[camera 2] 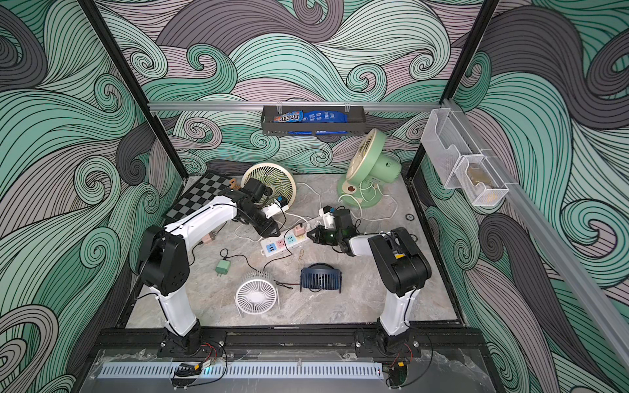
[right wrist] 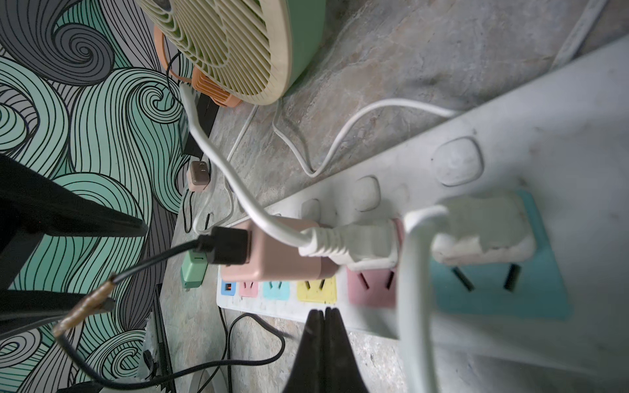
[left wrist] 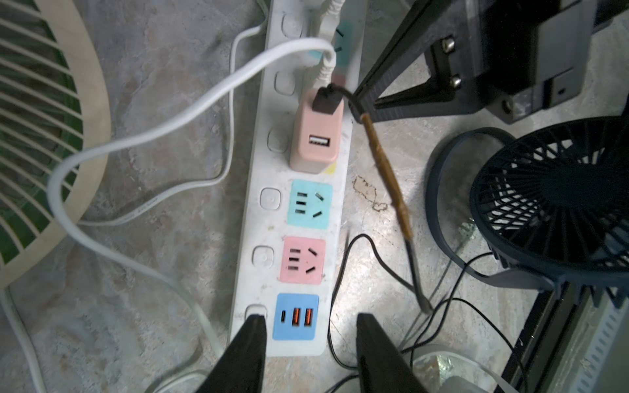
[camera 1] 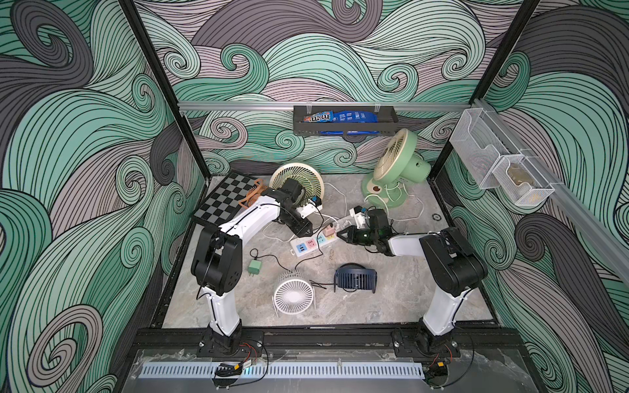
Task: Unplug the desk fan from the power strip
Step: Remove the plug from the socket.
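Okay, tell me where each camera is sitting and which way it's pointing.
Both top views: high above the front edge, looking down at the table; both arms show, reaching toward the power strip.
Left wrist: on the left arm, looking down along the strip; left claw open over its blue end.
Right wrist: low beside the strip, looking along it; right claw shut.
Shared: both wrist views show the pink adapter.

Marbled tabletop bears the power strip, a chessboard, green charger, white fan, navy fan
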You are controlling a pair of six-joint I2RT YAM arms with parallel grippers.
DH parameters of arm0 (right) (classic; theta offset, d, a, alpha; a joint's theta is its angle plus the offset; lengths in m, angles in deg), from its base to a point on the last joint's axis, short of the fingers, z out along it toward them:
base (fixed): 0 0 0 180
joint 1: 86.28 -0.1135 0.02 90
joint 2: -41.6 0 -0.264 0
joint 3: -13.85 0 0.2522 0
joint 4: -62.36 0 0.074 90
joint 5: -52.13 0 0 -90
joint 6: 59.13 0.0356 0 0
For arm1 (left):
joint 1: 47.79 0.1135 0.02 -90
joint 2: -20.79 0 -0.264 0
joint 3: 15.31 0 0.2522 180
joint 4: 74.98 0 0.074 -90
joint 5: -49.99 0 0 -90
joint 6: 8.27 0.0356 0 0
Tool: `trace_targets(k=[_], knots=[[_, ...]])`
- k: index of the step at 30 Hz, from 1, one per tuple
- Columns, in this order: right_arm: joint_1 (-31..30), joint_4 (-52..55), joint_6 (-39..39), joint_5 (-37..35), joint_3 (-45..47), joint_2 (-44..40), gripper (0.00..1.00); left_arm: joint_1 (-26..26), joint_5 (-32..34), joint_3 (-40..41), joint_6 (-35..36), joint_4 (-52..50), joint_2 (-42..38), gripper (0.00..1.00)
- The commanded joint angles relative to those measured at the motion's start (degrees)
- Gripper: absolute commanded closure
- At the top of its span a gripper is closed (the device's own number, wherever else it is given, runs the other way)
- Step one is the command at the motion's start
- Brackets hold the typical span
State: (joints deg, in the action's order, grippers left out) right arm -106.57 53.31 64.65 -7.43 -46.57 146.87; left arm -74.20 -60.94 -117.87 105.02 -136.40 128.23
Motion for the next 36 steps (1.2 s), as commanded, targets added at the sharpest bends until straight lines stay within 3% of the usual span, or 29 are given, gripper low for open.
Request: trace_targets(k=[1,20,36], knots=[[-0.09,-0.82,0.42,-0.69,-0.42,1.19,0.96,-1.66,3.10,-2.96,-1.40,0.33,2.22,0.54],[-0.10,0.84,0.69,-3.37,0.20,2.21,0.96,-8.66,10.08,-9.72,-2.65,2.68,10.63,0.53],[-0.27,-0.32,1.33,-3.11,1.38,2.61,0.96,-11.48,14.29,-14.44,-2.36,2.13,15.46,0.55]])
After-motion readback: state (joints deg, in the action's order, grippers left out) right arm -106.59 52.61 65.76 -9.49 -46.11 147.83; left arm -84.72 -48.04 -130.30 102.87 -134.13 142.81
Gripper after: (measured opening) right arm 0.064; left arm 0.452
